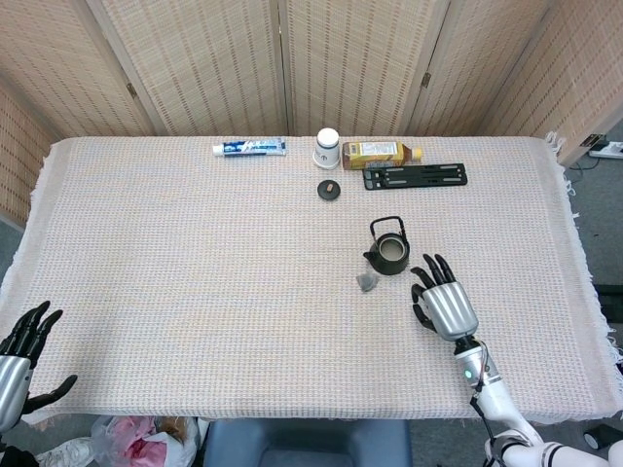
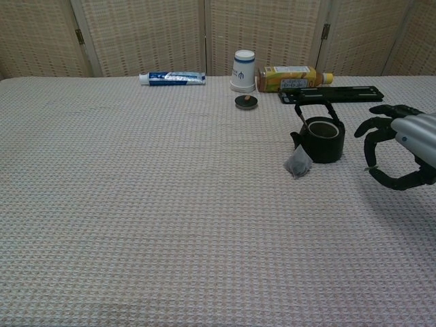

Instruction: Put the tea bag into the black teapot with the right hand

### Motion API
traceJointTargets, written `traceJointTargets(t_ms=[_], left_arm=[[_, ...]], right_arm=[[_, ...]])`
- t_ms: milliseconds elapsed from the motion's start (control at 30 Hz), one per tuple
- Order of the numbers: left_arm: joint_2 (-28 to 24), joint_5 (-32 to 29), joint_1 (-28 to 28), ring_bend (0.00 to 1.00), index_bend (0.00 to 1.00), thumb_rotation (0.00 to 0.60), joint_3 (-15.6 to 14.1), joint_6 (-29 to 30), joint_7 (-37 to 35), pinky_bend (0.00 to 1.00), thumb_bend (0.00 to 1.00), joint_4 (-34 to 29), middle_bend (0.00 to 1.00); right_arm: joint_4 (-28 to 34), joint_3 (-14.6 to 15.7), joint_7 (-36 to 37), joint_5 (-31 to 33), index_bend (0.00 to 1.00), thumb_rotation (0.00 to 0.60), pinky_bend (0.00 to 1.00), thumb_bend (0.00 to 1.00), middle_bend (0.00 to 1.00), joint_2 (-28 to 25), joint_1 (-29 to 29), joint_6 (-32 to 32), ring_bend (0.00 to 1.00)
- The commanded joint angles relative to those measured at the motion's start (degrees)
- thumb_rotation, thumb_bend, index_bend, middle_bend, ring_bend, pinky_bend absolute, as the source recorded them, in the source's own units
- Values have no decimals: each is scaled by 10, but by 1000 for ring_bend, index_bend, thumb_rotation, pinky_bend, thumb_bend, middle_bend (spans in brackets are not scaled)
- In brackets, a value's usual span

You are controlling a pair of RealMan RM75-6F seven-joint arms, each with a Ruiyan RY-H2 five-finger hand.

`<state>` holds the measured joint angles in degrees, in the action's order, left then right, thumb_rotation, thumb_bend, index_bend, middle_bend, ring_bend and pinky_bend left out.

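The tea bag (image 1: 367,282) lies on the desk (image 1: 195,292) just beside the lidless black teapot (image 1: 388,255). The right hand (image 1: 444,302) hovers near them, thumb and index finger pinched, holding the tea bag's tag. The left hand (image 1: 21,362) hangs released at the desk's edge.

A folding screen (image 1: 282,63) of woven reed panels in wooden frames is standing behind the table (image 1: 195,292), hinged between panels. A pale woven cloth (image 1: 146,243) with fringed edges is covering the table. Grey floor (image 1: 604,224) is showing on the right, where a white power strip (image 1: 605,150) is lying. Even light is falling throughout.
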<state>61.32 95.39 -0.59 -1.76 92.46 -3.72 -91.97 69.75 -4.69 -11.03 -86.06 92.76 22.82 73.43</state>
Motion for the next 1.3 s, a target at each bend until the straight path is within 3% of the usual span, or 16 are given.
traceJointTargets(t_ms=[33, 700, 1300], left_arm=[[0, -1, 0, 3, 0, 600, 0, -1, -1, 290, 238, 0, 0], [-7, -27, -15, 2, 0, 600, 8, -34, -15, 290, 239, 0, 0], [-5, -51, -27, 2, 0, 600, 15, -61, -6, 290, 239, -2, 0]], right_arm=[[10, -6, 1, -4, 734, 600, 0, 386, 245, -3, 4, 5, 7], [124, -80, -43, 10, 741, 600, 0, 386, 251, -35, 61, 3, 14], [232, -164, -109, 88, 741, 600, 0, 386, 251, -82, 118, -26, 19]])
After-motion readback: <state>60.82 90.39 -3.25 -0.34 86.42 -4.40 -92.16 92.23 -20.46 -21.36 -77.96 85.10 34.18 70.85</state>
